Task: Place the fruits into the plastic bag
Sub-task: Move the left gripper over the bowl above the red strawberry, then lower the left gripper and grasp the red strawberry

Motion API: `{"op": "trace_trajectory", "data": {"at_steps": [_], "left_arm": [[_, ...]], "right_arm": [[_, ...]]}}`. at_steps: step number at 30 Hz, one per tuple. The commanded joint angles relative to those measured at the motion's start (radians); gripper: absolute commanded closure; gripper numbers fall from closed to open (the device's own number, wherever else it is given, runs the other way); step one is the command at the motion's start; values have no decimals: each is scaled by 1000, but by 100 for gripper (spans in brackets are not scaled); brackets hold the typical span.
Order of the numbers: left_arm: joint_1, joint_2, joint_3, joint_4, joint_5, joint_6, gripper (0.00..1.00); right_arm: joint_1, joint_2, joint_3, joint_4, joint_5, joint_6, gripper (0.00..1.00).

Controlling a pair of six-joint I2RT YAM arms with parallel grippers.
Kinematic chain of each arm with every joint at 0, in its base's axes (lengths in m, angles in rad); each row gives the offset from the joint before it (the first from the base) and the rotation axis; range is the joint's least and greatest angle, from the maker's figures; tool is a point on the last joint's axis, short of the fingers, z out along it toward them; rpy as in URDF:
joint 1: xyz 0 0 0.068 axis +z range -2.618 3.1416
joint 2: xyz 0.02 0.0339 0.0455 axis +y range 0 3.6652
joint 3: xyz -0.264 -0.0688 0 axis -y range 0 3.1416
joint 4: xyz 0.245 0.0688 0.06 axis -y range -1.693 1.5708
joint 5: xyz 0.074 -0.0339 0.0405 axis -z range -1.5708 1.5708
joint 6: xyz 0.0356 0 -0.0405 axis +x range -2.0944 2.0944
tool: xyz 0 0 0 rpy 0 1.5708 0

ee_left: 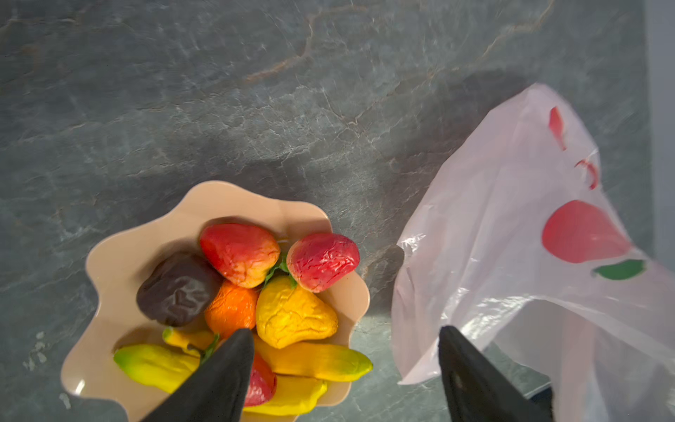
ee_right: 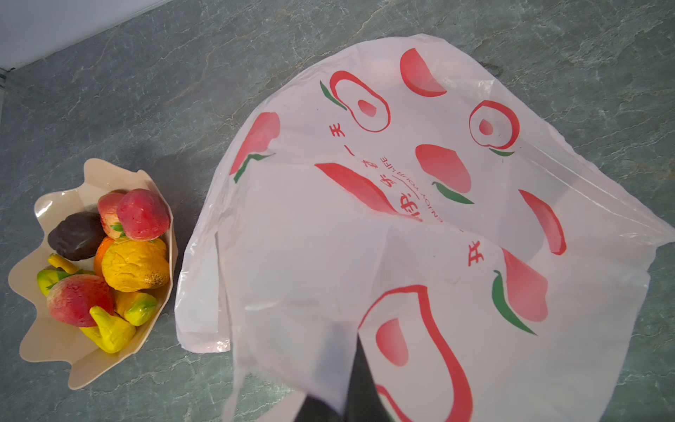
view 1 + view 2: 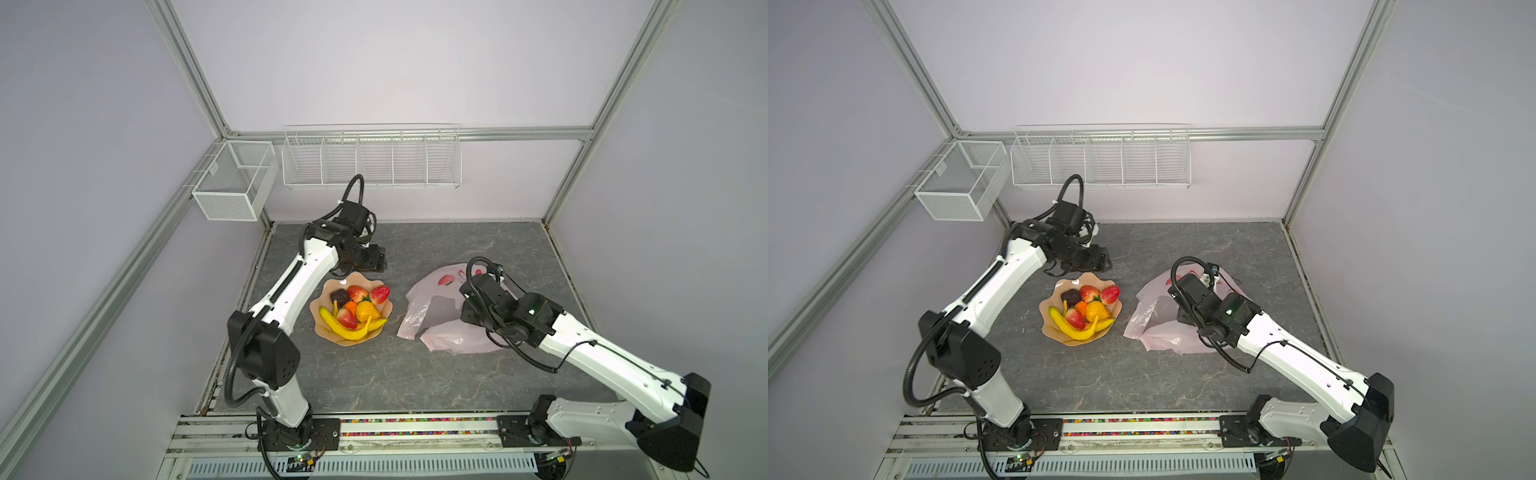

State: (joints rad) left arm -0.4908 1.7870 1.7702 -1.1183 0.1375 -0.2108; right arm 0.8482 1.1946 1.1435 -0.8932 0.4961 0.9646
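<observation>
A grey, veined stone-look tabletop (image 3: 374,374) sits inside pale lilac walls framed in aluminium. Left of middle, a peach-coloured scalloped dish (image 3: 327,287) holds all the fruits (image 3: 351,309) in a heap. None is in the plastic bag (image 3: 451,338), which lies just beside the dish on the right. The right gripper (image 2: 341,398) is pinched tight on a fold of the bag's film, lifting it so the mouth gapes toward the dish. The left gripper (image 1: 345,339) hovers above the dish's far edge, jaws wide and empty.

To my eye the 1st pick is at hand. I would go for a fruit on top, such as the strawberry (image 1: 323,261) nearest the bag, and close across its narrow middle. Then I would lift well clear of the scalloped rim so the dish does not tip. The film looks slack and could fold over the mouth unless it is held high.

On the back wall hangs a white wire rack (image 3: 372,160) of 5 compartments, with a mesh box (image 3: 232,183) on the left wall near the corner.
</observation>
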Motion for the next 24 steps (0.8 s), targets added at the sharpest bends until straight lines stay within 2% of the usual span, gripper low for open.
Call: {"op": "trace_trajectory", "data": {"at_steps": [1, 9, 15, 24], "left_arm": [[-40, 72, 35, -65, -92, 143, 20], [-46, 151, -16, -36, -110, 218, 20], [-46, 185, -52, -9, -56, 254, 20], [-46, 217, -72, -19, -53, 282, 20]], "right_arm": [[-6, -14, -1, -12, 6, -10, 94], [-8, -35, -14, -25, 11, -6, 94], [-8, -38, -14, -30, 16, -7, 94], [-8, -40, -18, -35, 19, -4, 94]]}}
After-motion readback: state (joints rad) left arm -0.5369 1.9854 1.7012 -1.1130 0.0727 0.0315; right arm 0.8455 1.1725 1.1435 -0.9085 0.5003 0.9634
